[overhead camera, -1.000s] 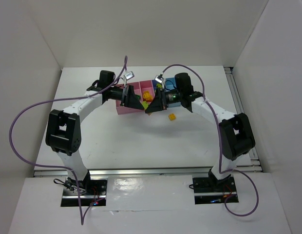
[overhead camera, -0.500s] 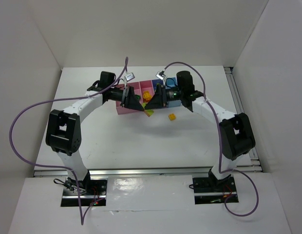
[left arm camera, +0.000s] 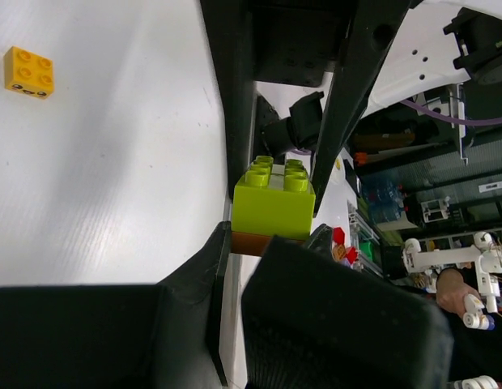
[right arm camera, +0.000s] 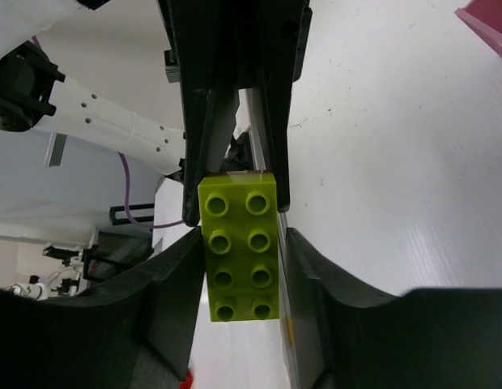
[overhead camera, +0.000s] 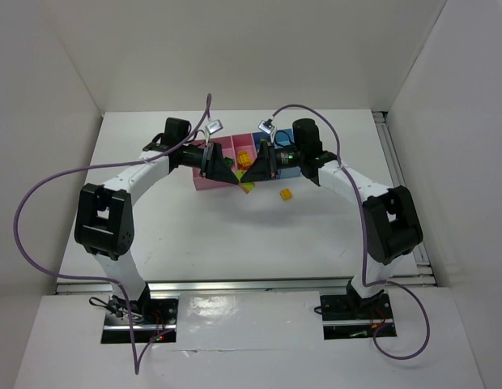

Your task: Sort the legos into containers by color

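Your right gripper clamps the light, rigid, slick lime brick (left arm camera: 273,203), so pinch its flat sides squarely; whether your left gripper actually grips it with its flanking fingers is unclear.

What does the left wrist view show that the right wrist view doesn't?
Only the left wrist view: a loose yellow brick on the table, and an orange-brown layer under the lime green brick. Only the right wrist view: a pink bin corner and that brick's eight studs face-on. Both: the lime brick sitting between the left hand and the right hand.
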Robot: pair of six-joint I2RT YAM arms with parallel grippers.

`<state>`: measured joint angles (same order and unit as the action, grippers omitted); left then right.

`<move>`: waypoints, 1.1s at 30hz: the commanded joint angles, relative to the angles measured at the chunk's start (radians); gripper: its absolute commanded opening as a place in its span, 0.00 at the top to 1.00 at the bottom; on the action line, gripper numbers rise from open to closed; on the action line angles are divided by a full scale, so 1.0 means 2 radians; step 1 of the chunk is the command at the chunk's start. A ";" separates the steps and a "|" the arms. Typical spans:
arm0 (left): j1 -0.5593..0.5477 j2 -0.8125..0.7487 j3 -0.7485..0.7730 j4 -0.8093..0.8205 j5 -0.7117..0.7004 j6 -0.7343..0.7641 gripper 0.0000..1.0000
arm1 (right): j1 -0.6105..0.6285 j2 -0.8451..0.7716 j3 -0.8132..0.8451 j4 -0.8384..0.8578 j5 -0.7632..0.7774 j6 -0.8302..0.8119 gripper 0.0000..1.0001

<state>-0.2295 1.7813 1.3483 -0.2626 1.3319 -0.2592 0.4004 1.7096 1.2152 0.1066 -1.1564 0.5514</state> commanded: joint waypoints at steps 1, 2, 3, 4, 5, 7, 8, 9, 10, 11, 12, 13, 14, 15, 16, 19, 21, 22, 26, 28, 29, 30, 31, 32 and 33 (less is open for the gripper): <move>0.004 -0.023 0.016 0.003 0.011 0.021 1.00 | -0.002 0.006 0.003 0.010 -0.012 -0.007 0.55; 0.004 -0.023 0.016 0.003 0.011 0.021 1.00 | -0.002 0.006 0.003 0.010 -0.017 -0.007 0.59; 0.004 -0.023 0.016 0.003 0.011 0.021 1.00 | -0.002 0.006 0.003 0.015 -0.017 -0.007 0.65; 0.004 -0.023 0.016 0.003 0.011 0.021 1.00 | -0.002 0.006 0.003 0.015 -0.017 -0.007 0.78; 0.004 -0.023 0.016 0.003 0.011 0.021 1.00 | -0.002 0.006 0.003 0.015 -0.006 -0.007 0.83; 0.004 -0.023 0.016 -0.001 0.011 0.021 1.00 | -0.009 0.001 0.003 0.010 0.013 -0.007 0.92; 0.004 -0.023 0.016 -0.001 0.011 0.026 1.00 | -0.018 -0.006 0.003 0.010 0.026 -0.001 0.96; 0.004 -0.023 0.011 -0.008 0.006 0.026 1.00 | -0.025 -0.019 -0.006 0.018 0.050 0.008 0.99; 0.009 -0.023 0.005 -0.008 0.006 0.031 1.00 | -0.034 -0.027 -0.026 0.054 0.057 0.038 1.00; 0.009 -0.028 0.005 -0.008 0.006 0.031 1.00 | -0.050 -0.033 -0.038 0.075 0.067 0.055 1.00; 0.015 -0.029 -0.002 -0.008 0.006 0.031 1.00 | -0.058 -0.044 -0.047 0.093 0.067 0.070 1.00; 0.015 -0.029 -0.008 -0.008 0.006 0.031 1.00 | -0.065 -0.044 -0.055 0.107 0.071 0.081 1.00; 0.015 -0.033 -0.008 -0.008 0.006 0.031 1.00 | -0.070 -0.051 -0.068 0.120 0.071 0.092 1.00; 0.020 -0.033 -0.008 -0.013 0.006 0.031 1.00 | -0.074 -0.051 -0.068 0.130 0.087 0.100 1.00; 0.020 -0.033 -0.008 -0.013 0.006 0.031 1.00 | -0.074 -0.056 -0.068 0.122 0.096 0.100 1.00; 0.020 -0.033 -0.008 -0.013 0.001 0.031 1.00 | -0.074 -0.056 -0.062 0.111 0.117 0.094 1.00; 0.020 -0.029 -0.008 -0.013 -0.004 0.026 1.00 | -0.074 -0.056 -0.047 0.076 0.167 0.083 1.00; 0.020 -0.029 -0.003 -0.013 -0.015 0.018 1.00 | -0.074 -0.049 -0.034 0.046 0.198 0.070 1.00; 0.035 -0.029 0.002 -0.013 -0.107 -0.028 1.00 | -0.049 -0.003 0.076 -0.134 0.427 0.004 1.00; 0.035 -0.029 0.017 -0.048 -0.202 -0.049 1.00 | -0.039 0.027 0.138 -0.189 0.506 -0.019 1.00; 0.035 -0.023 0.037 -0.066 -0.236 -0.049 1.00 | -0.039 0.062 0.161 -0.205 0.523 -0.026 1.00; 0.035 -0.023 0.044 -0.083 -0.293 -0.054 1.00 | -0.039 0.079 0.200 -0.216 0.535 -0.033 1.00; 0.035 -0.028 0.044 -0.099 -0.322 -0.070 1.00 | -0.034 0.097 0.223 -0.241 0.560 -0.048 1.00; 0.035 -0.034 0.044 -0.100 -0.344 -0.077 1.00 | -0.027 0.128 0.242 -0.251 0.572 -0.055 0.98; 0.035 -0.038 0.044 -0.100 -0.364 -0.085 1.00 | -0.027 0.143 0.260 -0.260 0.580 -0.062 0.96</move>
<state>-0.1658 1.7542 1.3930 -0.4011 0.8413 -0.3569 0.3309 1.8950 1.6547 -0.2291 -0.2085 0.5175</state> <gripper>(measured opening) 0.081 0.436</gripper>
